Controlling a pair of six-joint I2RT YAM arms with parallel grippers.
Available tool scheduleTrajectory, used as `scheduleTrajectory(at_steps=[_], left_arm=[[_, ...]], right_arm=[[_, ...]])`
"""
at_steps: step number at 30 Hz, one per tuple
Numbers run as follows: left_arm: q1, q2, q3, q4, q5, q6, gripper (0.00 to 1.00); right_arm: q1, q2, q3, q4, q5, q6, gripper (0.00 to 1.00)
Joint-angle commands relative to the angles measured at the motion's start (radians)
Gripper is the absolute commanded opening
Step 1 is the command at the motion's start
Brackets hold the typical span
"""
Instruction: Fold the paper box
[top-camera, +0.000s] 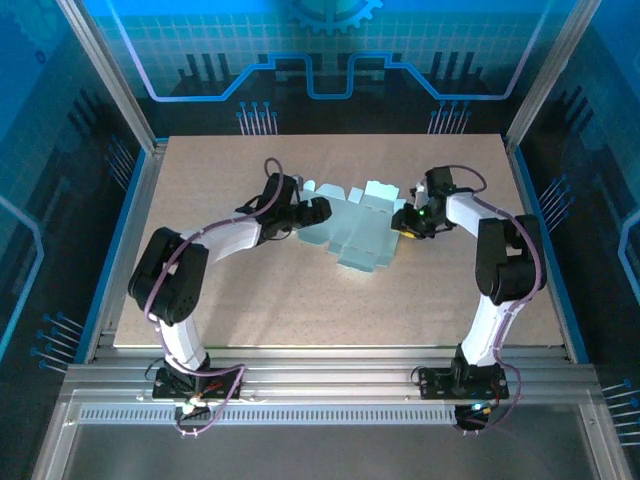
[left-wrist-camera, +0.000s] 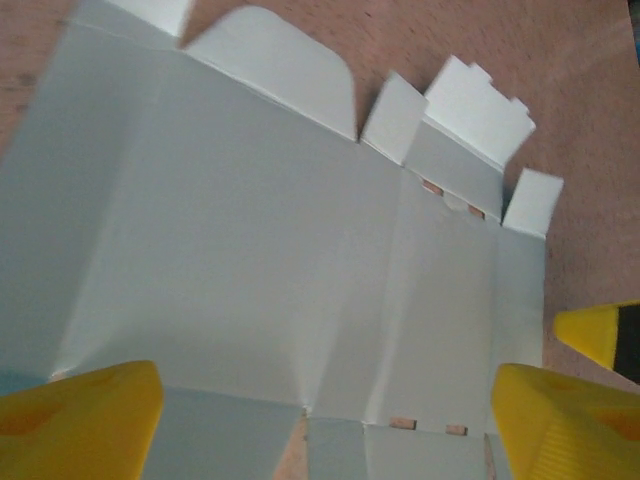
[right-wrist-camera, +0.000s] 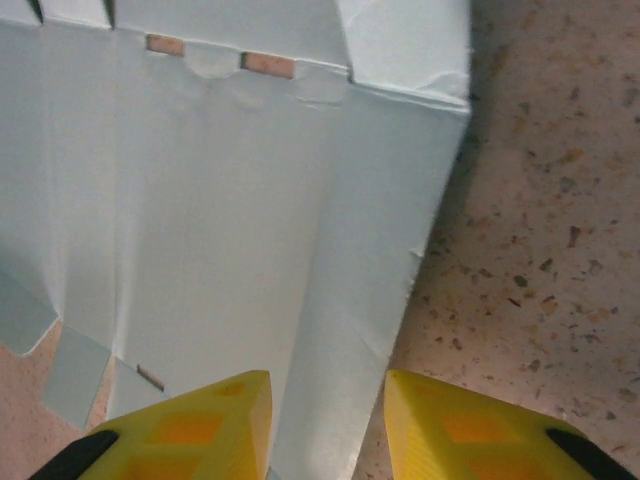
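Folding cleanly likely calls for the left gripper (top-camera: 316, 211), spread wide over the flat paper box (top-camera: 355, 228) lying on the tabletop (top-camera: 300, 300), to hold it down while the right gripper (top-camera: 404, 222), spread astride its right edge, closes squarely and lifts along the crease.

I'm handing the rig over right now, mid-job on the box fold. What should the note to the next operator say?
Left gripper: open wide, low over the left side of the paper box.
Right gripper: open, fingers straddling the blank's right edge, not clamped on it.
Paper box: an unfolded, creased blank lying mid-table, some flaps slightly raised.
Done: both arms are at the blank.
Left: all the folding; no panel is up yet.
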Motion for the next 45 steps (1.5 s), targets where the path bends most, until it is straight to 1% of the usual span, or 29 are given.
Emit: scheduleTrajectory(at_steps=[1,3,6,8,11,13,16,23,26,27,31,37,40,45], left_arm=[[-0.001,0.069,0.070,-0.075,0.057,0.035,0.79],[0.000,0.115,0.114,-0.117,0.067,0.039,0.72],[0.000,0.171,0.148,-0.146,0.088,0.035,0.58],[-0.001,0.197,0.160,-0.158,0.089,0.031,0.51],[-0.003,0.231,0.175,-0.181,0.089,0.037,0.41],[-0.003,0.251,0.185,-0.207,0.083,0.045,0.34],[-0.006,0.271,0.201,-0.247,0.065,0.068,0.28],[-0.027,0.302,0.220,-0.294,0.028,0.107,0.24],[-0.035,0.314,0.230,-0.309,0.018,0.116,0.24],[-0.035,0.315,0.233,-0.311,0.017,0.116,0.24],[-0.042,0.316,0.235,-0.320,0.004,0.115,0.24],[-0.062,0.304,0.242,-0.334,0.007,0.090,0.25],[-0.072,0.302,0.244,-0.336,0.025,0.071,0.25],[-0.077,0.302,0.246,-0.334,0.043,0.054,0.26]], right_arm=[[-0.017,-0.063,-0.077,0.109,0.010,0.113,0.38],[-0.026,-0.078,-0.134,0.179,-0.030,0.165,0.38],[-0.031,-0.072,-0.190,0.264,-0.104,0.215,0.39],[-0.031,-0.061,-0.211,0.302,-0.141,0.233,0.38],[-0.031,-0.053,-0.227,0.346,-0.177,0.249,0.35],[-0.028,-0.062,-0.231,0.361,-0.185,0.251,0.31],[-0.018,-0.081,-0.218,0.344,-0.181,0.238,0.26],[0.026,-0.069,-0.156,0.252,-0.128,0.199,0.25],[0.061,-0.066,-0.114,0.172,-0.043,0.175,0.24],[0.075,-0.065,-0.095,0.133,0.006,0.170,0.23],[0.132,-0.040,-0.001,-0.041,0.234,0.137,0.14],[0.220,0.049,0.157,-0.257,0.488,0.094,0.01],[0.253,0.123,0.251,-0.366,0.605,0.095,0.00],[0.310,0.229,0.374,-0.486,0.790,0.102,0.00]])
